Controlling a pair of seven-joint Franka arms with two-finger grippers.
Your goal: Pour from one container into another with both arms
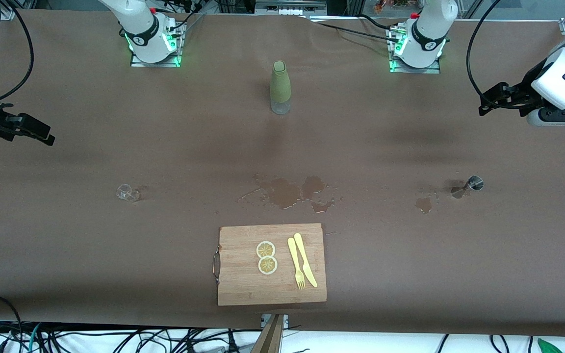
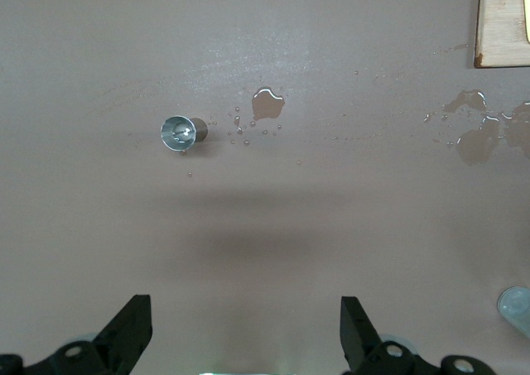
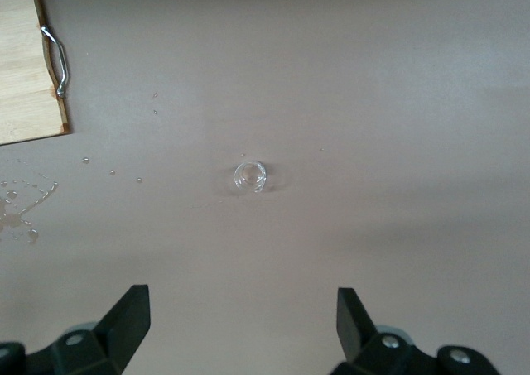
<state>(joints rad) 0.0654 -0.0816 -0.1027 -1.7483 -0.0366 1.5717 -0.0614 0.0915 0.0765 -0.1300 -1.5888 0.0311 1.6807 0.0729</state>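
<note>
**Both arms wait at table ends, end effectors spread, nothing held**

Left end effector (image 1: 488,104), black w/ two fingers, hangs over the brown table (image 1: 66,245) at the left arm's end; left wrist view shows its fingers (image 2: 132,325) wide apart & empty; the arm waits. Right end effector (image 1: 42,135) hangs over the right arm's end of the table; right wrist view shows its fingers (image 3: 128,321) spread too, gripping nothing.

Small shiny metal cup (image 1: 474,183) sits on the table toward the left arm's end, upright; small puddle (image 1: 423,204) just beside it, nearer the front camera. Small clear glass cup (image 1: 127,192) stands on the table toward the right arm's end, upright as seen from the right wrist view. Tall bottle w/ olive-green sleeve & clear base (image 1: 280,87) stands upright mid-table, between the two arm bases.

Larger spill patches (image 1: 287,192) lie mid-table, between bottle & a rectangular wooden cutting board w/ metal handle (image 1: 243,284); board lies nearest the front camera; on it: two round lemon slices (image 1: 266,257) touching each other, plus a yellow plastic fork (image 1: 295,263) & yellow plastic knife (image 1: 305,259) side by side.
</note>
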